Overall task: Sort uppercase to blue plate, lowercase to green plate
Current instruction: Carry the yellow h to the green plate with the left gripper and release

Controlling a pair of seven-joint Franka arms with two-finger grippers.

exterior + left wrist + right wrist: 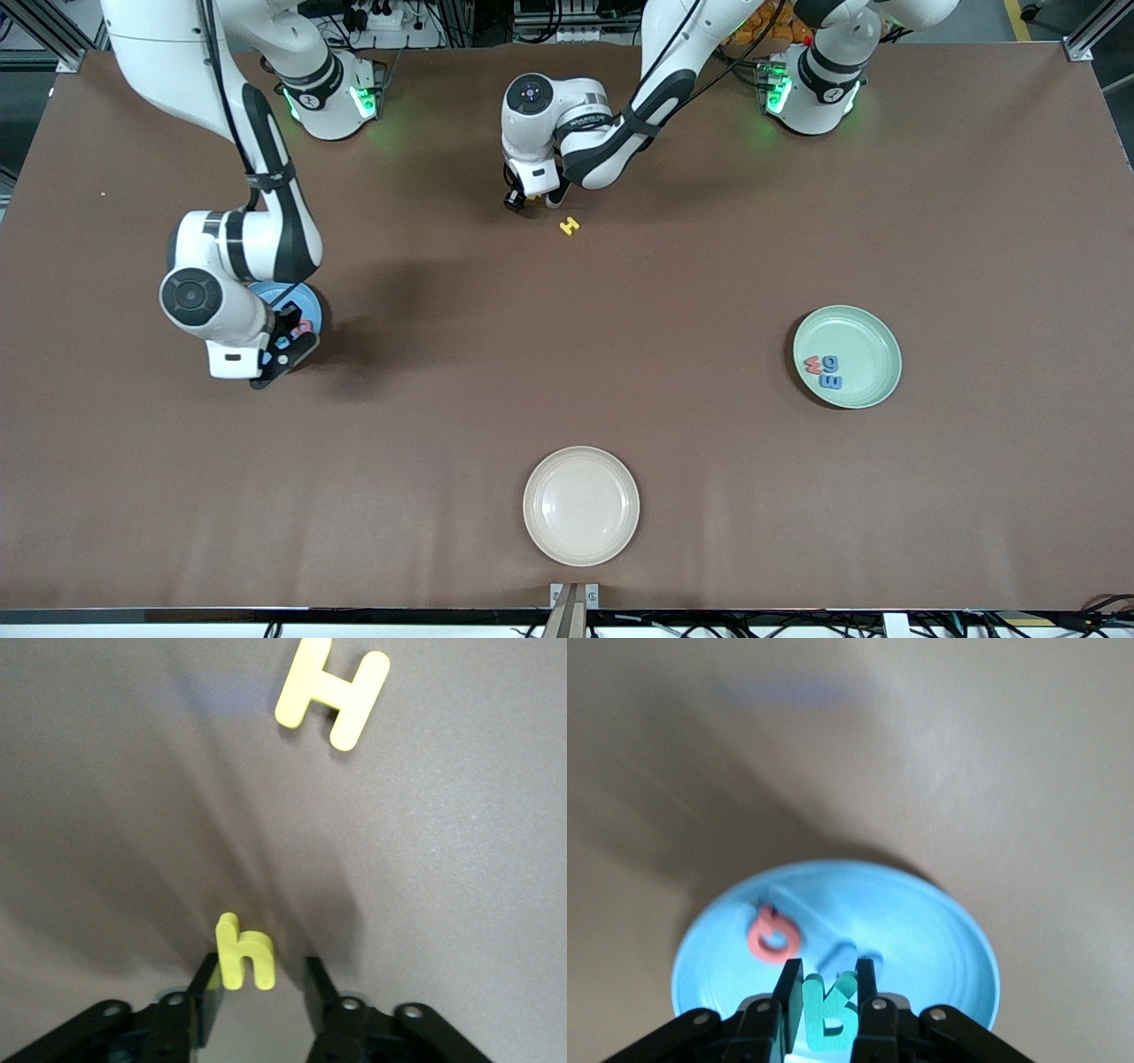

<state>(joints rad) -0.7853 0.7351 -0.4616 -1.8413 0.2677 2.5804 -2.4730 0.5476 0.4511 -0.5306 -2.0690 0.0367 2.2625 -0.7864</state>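
My right gripper [283,341] [826,979] is shut on the teal-green R [828,1019] and holds it just over the blue plate [299,297] [939,939]. The red Q [773,935] lies in that plate, with a blurred blue letter [849,955] beside it. My left gripper [532,199] [261,979] is open, low over the table near the arms' bases. The small yellow lowercase letter [244,957] stands between its fingers, against one finger [205,992]. The yellow H [570,226] [334,693] lies flat a little nearer the front camera. The green plate [873,332] holds the red w [812,363], blue g [830,361] and blue m [831,381].
A cream plate [580,505] sits near the table's front edge, in the middle. The brown table top [567,354] stretches between the three plates.
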